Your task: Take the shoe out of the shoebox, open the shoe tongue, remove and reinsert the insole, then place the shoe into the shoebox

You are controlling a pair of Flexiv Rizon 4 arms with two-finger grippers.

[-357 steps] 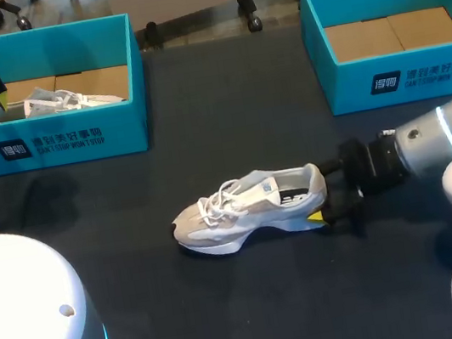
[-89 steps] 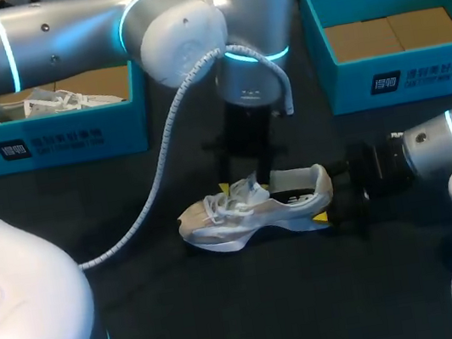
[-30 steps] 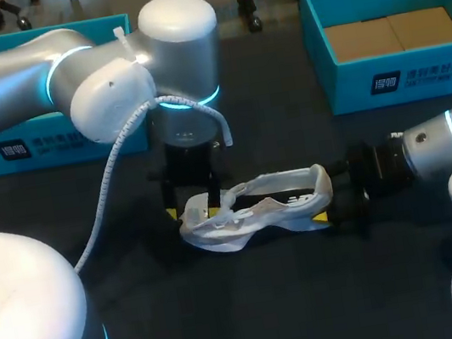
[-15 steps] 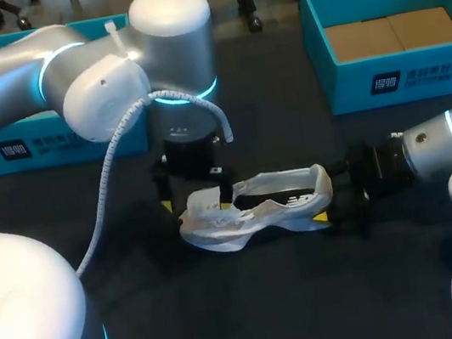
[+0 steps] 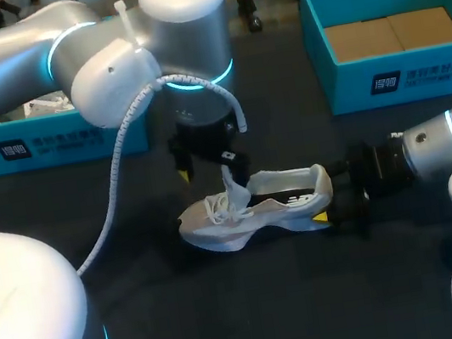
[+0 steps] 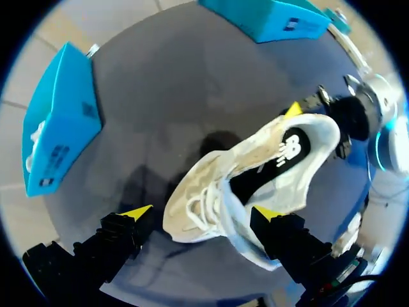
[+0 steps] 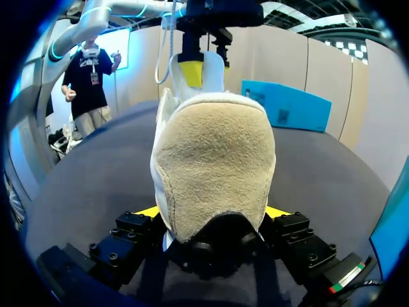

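Observation:
A white and grey shoe [image 5: 250, 210] lies on its sole on the dark table, toe to the left, its tongue [image 5: 233, 184] standing up. The black insole [image 6: 276, 155] shows in the shoe's mouth. My right gripper [image 5: 328, 205] is shut on the shoe's heel [image 7: 214, 153], one finger on each side. My left gripper [image 5: 205, 167] hangs open just above the laces, the tongue between its fingers; in the left wrist view the shoe [image 6: 246, 185] lies below the left gripper [image 6: 201, 214]. The right wrist view shows the left gripper [image 7: 201, 64] beyond the shoe.
A teal shoebox [image 5: 58, 140] at the back left holds another white shoe [image 5: 50, 103] and is partly hidden by my left arm. A second teal shoebox [image 5: 400, 73] at the back right holds only its cardboard floor.
My left gripper opened wide, rose from the shoe's toe end and shifted right over the laces. The tongue, pulled forward before, now stands up. My right gripper has not moved.

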